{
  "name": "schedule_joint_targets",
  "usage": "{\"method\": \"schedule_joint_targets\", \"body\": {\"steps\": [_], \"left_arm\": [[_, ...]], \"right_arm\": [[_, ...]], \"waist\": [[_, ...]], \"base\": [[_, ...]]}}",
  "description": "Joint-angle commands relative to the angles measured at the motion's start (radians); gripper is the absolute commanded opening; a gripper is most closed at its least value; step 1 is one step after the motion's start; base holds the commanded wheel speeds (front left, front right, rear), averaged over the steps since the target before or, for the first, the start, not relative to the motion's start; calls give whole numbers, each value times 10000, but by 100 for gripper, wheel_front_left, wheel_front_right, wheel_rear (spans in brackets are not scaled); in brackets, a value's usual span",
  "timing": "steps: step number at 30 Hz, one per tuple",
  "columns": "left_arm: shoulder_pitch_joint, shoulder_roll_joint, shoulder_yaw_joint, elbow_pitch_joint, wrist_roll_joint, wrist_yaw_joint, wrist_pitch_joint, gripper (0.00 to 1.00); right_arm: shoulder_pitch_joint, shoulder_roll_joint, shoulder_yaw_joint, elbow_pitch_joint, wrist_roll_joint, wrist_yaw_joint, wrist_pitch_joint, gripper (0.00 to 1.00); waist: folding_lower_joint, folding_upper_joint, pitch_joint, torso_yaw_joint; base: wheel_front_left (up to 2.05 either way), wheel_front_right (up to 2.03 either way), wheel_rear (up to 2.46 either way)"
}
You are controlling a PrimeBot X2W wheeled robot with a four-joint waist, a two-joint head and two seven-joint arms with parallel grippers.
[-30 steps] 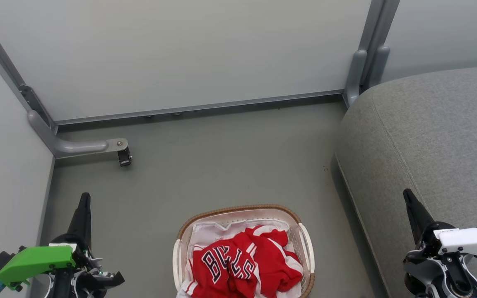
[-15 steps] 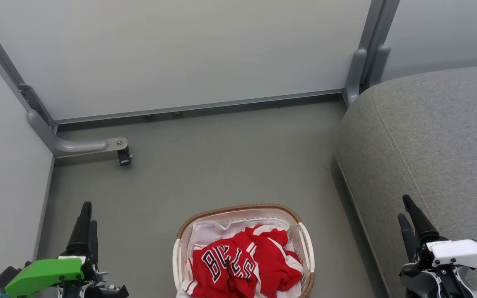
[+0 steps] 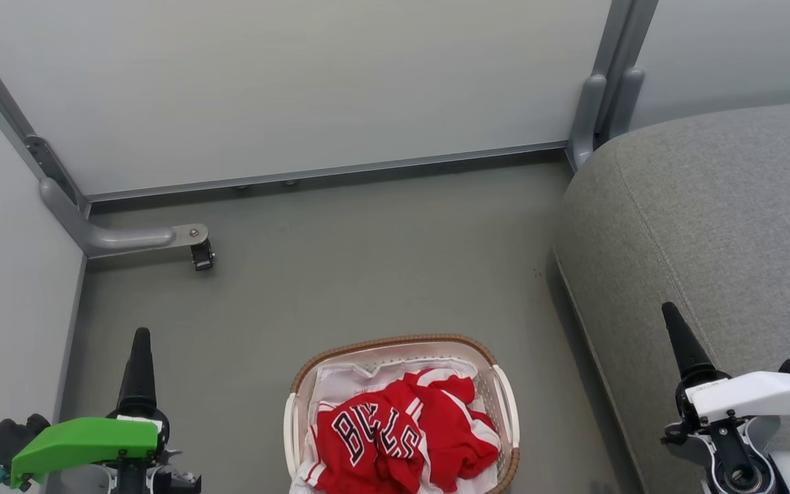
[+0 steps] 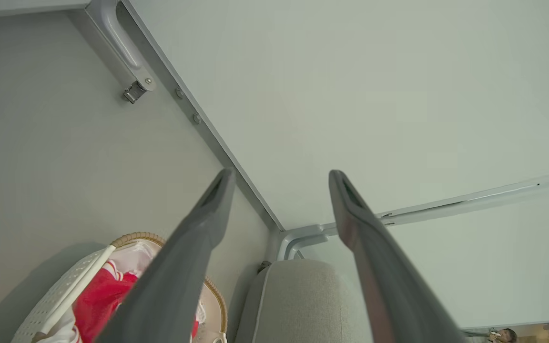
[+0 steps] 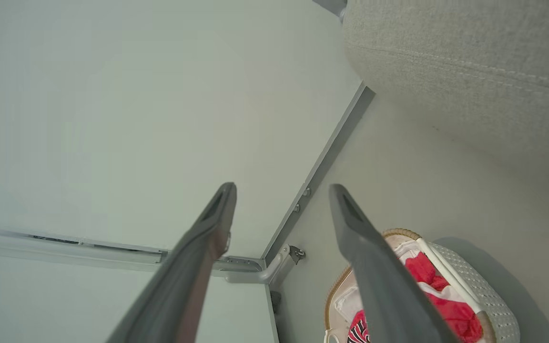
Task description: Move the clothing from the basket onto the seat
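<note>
The red jersey (image 3: 395, 439) lies crumpled in the white basket (image 3: 395, 340) with the brown woven rim, on the floor at the bottom centre of the head view. A white liner (image 3: 347, 381) shows under it. The grey seat (image 3: 710, 219) fills the right side. My left gripper (image 3: 141, 339) hangs left of the basket, and my right gripper (image 3: 671, 314) is over the seat's front edge. The wrist views show the left gripper (image 4: 281, 176) and the right gripper (image 5: 282, 189) open and holding nothing, with the basket (image 4: 60, 305) (image 5: 489, 305) and the jersey (image 4: 98, 300) (image 5: 446, 309) below them.
Pale wall panels close in the back and the left side. A grey metal foot with a small black caster (image 3: 193, 247) juts onto the floor at the back left. Bare grey floor (image 3: 367, 261) lies between the basket and the back wall.
Both grippers dipped half a second ago with two fingers showing side by side, then rose again with the fingers lined up edge-on. The head view has shifted slightly. The jersey and basket have not moved.
</note>
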Motion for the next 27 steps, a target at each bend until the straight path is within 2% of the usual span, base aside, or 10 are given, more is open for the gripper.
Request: {"method": "schedule_joint_targets", "body": {"steps": [1, 11, 27], "left_arm": [[-344, 72, 16, -188, 624, 14, -116, 100], [-329, 164, -161, 17, 2682, 383, -501, 100], [-333, 569, -683, 386, 5125, 845, -1047, 100]], "right_arm": [[-325, -155, 75, -101, -471, 1, -148, 100], [-583, -373, 454, 10, -2165, 2, -535, 100], [-899, -699, 1223, 313, -4352, 3, -1091, 100]], "waist": [[-1, 0, 11, -14], [-1, 0, 100, -49], [-1, 0, 163, 17]], "base": [[0, 0, 0], [0, 0, 0], [0, 0, 0]]}}
